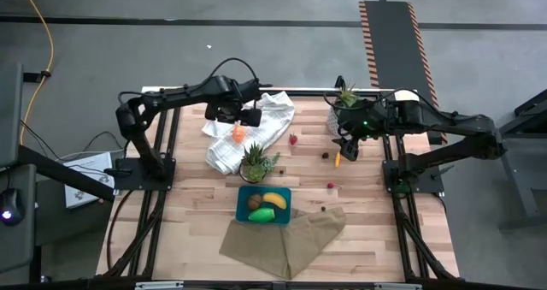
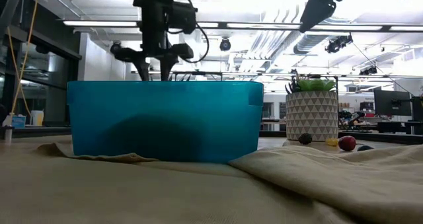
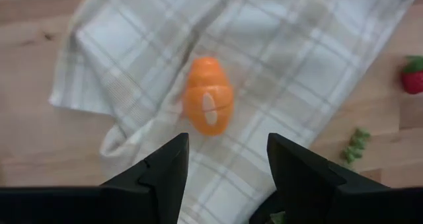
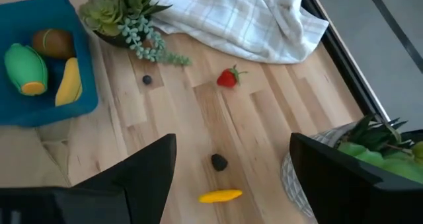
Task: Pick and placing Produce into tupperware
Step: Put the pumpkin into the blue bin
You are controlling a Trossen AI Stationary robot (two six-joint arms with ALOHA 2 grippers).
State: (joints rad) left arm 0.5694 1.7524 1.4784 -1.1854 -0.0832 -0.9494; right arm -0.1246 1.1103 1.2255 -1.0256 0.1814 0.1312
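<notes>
The left gripper (image 3: 225, 164) is held above the white checked towel (image 1: 256, 127) at the far left, fingers apart and empty, lined up on the smooth orange piece (image 3: 208, 97) resting on the soft folds. The right gripper (image 4: 231, 184) is parked wide open at the far right. In the hard teal container (image 1: 243, 206), near centre, 3 items are already stored: a banana (image 1: 274, 200), a kiwi (image 1: 255, 201) and a green oval fruit (image 1: 262, 214). A strawberry (image 4: 227, 78) and dark berries are left on the wood.
</notes>
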